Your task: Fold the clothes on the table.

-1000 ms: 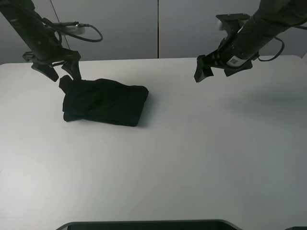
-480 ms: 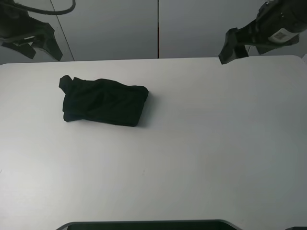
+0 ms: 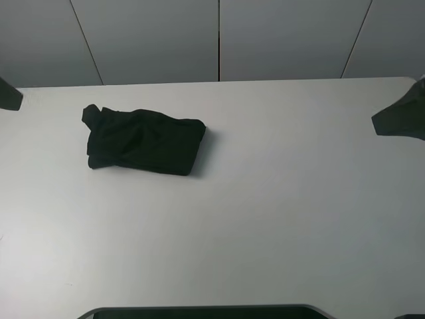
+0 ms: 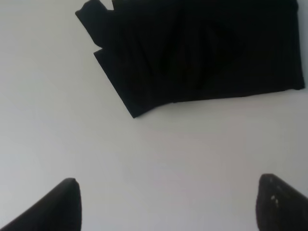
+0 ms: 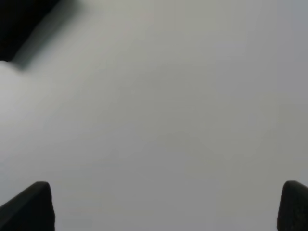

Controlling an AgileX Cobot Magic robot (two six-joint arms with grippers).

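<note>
Shirt [image 3: 145,141], black and folded into a thick bundle, lies on the white table [image 3: 265,212] toward the far left corner, one loose flap sticking out at its left end. We keep our left fingers [image 4: 168,204] spread wide over bare table just short of the bundle, holding nothing. Our right fingers [image 5: 166,207] are likewise wide apart and empty, near the table's right edge, well apart from the shirt.

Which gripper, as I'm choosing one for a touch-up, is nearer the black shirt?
The left gripper: its wrist view shows most of the shirt close ahead, while the right gripper sees only a dark corner across bare table.
</note>
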